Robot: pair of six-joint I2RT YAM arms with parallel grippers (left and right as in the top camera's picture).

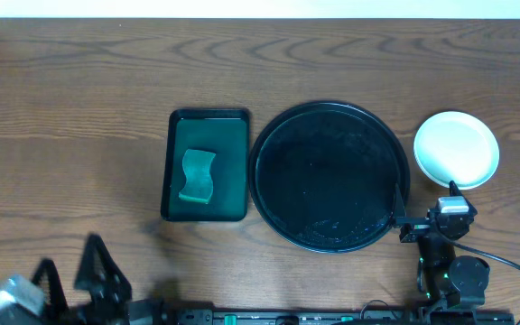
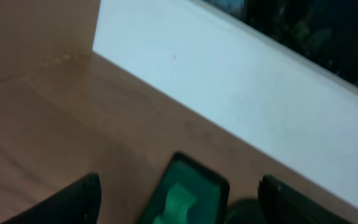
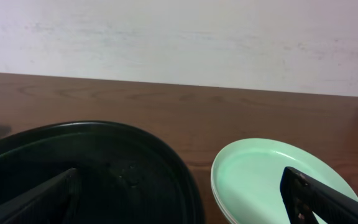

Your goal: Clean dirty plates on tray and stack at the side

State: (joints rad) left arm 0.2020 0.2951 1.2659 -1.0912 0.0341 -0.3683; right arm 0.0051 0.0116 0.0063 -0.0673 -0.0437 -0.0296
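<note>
The plates (image 1: 456, 149) are stacked on the table (image 1: 79, 117) just right of the tray (image 1: 332, 171), clear of its rim, and the top one is clean. The right gripper (image 1: 424, 191) hangs at the tray's near-right edge with its jaws spread wide, one finger over the rim and the other towards the stack. Just left of the tray lies a green tray (image 1: 233, 135) holding a sponge (image 1: 198, 176). Well beyond it, near-left, the left gripper (image 1: 70, 269) is also wide open and holds nothing.

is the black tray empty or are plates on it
Empty. The black tray shows only bare surface; the plates sit stacked beside it, to its right.
</note>
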